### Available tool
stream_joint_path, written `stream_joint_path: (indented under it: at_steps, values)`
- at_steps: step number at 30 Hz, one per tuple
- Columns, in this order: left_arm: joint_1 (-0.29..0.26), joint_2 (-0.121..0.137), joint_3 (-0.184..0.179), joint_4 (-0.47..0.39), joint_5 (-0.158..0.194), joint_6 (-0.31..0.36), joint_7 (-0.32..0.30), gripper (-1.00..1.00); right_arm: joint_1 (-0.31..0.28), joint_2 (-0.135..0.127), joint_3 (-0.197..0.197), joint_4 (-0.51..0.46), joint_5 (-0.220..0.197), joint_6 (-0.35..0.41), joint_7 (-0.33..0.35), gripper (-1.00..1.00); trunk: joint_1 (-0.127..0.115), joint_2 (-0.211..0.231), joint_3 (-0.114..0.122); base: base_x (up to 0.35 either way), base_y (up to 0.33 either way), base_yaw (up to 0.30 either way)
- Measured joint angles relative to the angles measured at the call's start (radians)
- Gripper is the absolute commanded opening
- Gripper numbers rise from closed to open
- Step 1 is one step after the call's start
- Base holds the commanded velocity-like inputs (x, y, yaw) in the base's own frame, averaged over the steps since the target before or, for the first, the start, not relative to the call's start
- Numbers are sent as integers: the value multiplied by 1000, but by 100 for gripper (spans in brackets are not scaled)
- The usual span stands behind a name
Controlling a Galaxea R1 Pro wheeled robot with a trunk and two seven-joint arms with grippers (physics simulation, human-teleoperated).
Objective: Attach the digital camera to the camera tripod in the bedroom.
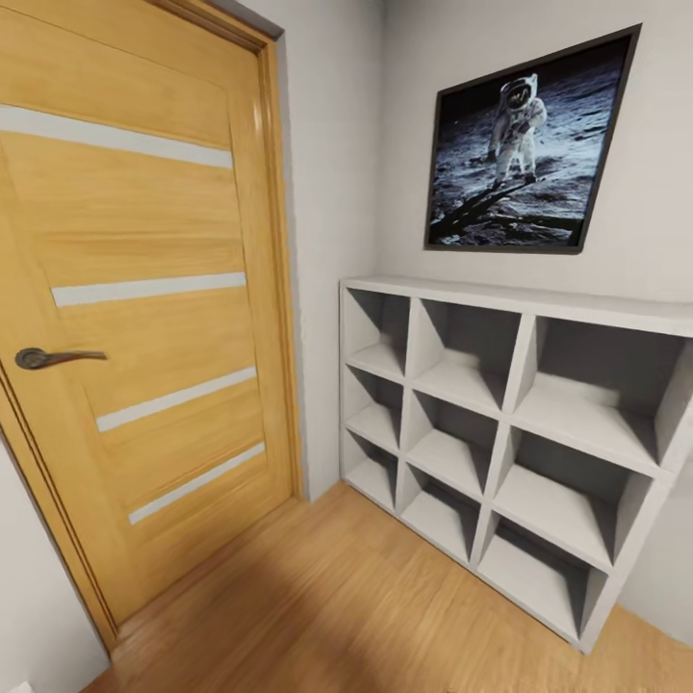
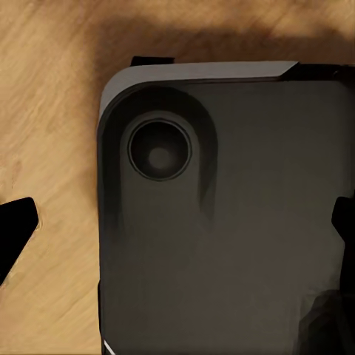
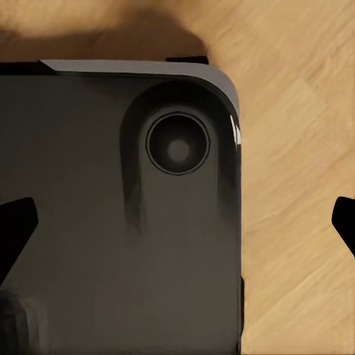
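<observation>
Robot faces a closed wooden door and a white cube shelf in a room corner.

The door (image 1: pixel 144 318) with a dark lever handle (image 1: pixel 53 358) stands left; the empty shelf (image 1: pixel 510 423) stands right under a framed astronaut picture (image 1: pixel 529 144). Each wrist view looks down past the robot's dark base (image 2: pixel 229 222) to the wood floor (image 1: pixel 327 606). Left gripper (image 2: pixel 181 229) and right gripper (image 3: pixel 181 229) both have fingertips wide apart, holding nothing.

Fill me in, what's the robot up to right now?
It seems to be in transit, handling nothing. The head view faces a closed wooden door, a white cube shelf with bare compartments, and an astronaut picture above it. Both wrist views look down at the robot's dark base over wood floor. Each end effector looks open, fingertips spread with nothing between.
</observation>
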Motion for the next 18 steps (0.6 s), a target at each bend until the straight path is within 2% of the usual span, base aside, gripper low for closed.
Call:
stream_joint_path:
  at_steps: [6,18]
  values:
    - [0,0,0,0,0,0,0,100,0,0,1,0,1,0,0,100,0,0,0,30,110,-293]
    - [0,1,0,0,0,-1,1,100,0,0,1,0,2,0,0,100,0,0,0,4,13,-293]
